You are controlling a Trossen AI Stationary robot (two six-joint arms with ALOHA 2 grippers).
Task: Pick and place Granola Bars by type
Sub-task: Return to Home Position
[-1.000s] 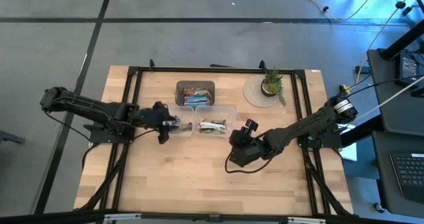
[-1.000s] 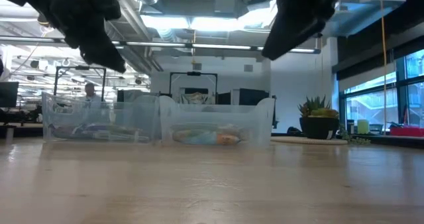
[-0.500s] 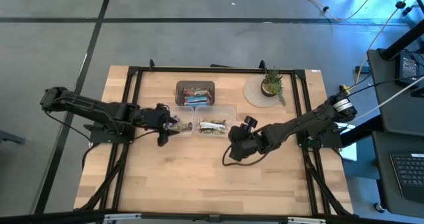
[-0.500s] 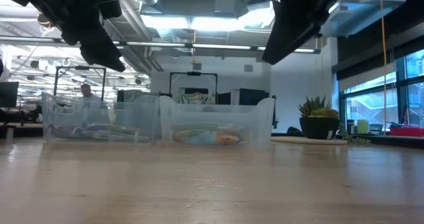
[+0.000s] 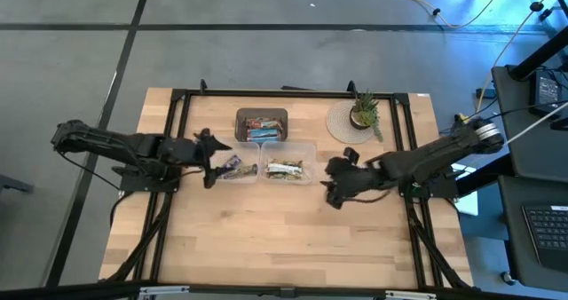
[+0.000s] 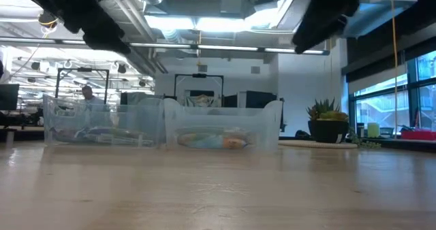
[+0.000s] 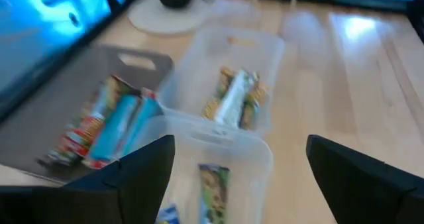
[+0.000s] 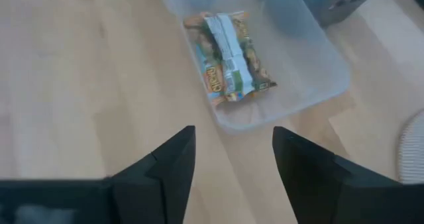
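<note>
since the earlier high view both arms have drawn back: the right arm's gripper (image 5: 335, 183) has swung from below the right clear bin out to its right side, and the left gripper (image 5: 209, 153) has backed off from over the left clear bin to its left edge.

table (image 5: 266, 247), largest thing, bare wood across the near half. at its far middle, a dark tray (image 5: 262, 116) with red and blue bars (image 7: 109, 121); touching its near side, two clear bins side by side. right clear bin (image 5: 287, 151) holds green-and-orange bars (image 8: 228, 58); left clear bin (image 5: 238, 156) holds a green bar (image 7: 213, 184) and something purple. plant (image 5: 364, 112) on a round mat to the right, apart.

left gripper's fingers stand wide, the right's half open, nothing between them.

key relation: the unsorted bars lie in the dark tray, beyond the bins from either gripper, long axes running roughly left-to-right. left gripper looks slightly nearer the tray. bars already lie in both bins, tray not emptied, so sorting reads as partway.
</note>
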